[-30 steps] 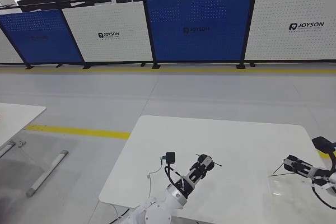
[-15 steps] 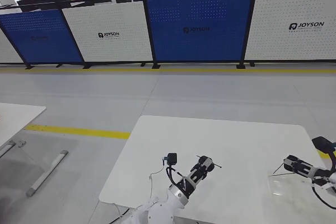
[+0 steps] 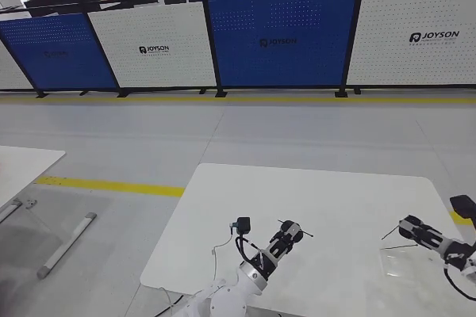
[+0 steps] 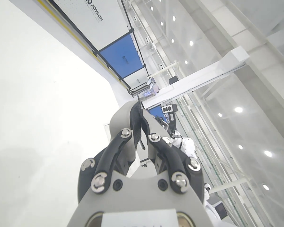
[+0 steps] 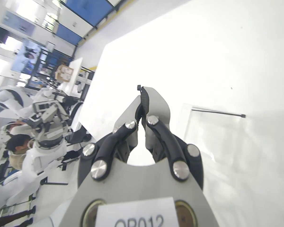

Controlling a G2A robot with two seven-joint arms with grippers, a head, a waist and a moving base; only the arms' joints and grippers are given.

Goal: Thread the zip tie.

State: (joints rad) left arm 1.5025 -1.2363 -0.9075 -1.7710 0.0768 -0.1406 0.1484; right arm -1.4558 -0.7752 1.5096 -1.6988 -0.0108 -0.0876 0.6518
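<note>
My left gripper (image 3: 294,231) is over the near middle of the white table (image 3: 333,194), shut on a thin black zip tie (image 3: 306,233) that sticks out on both sides of its tips. In the left wrist view the pads (image 4: 137,116) are pressed together, and a sliver of the tie (image 4: 138,98) shows above them. My right gripper (image 3: 405,225) is near the table's right edge, shut on a second black zip tie (image 3: 389,234). In the right wrist view that tie's head (image 5: 139,87) pokes out past the shut gripper (image 5: 142,95).
A clear flat tray (image 3: 400,265) lies just below the right gripper, with a spare black zip tie (image 5: 216,111) across its far edge. Blue and white pegboard partitions (image 3: 282,43) stand beyond the table. A second table (image 3: 12,170) is at far left.
The right arm has shifted slightly towards the right edge, with its tie still held. The left arm has barely moved.
</note>
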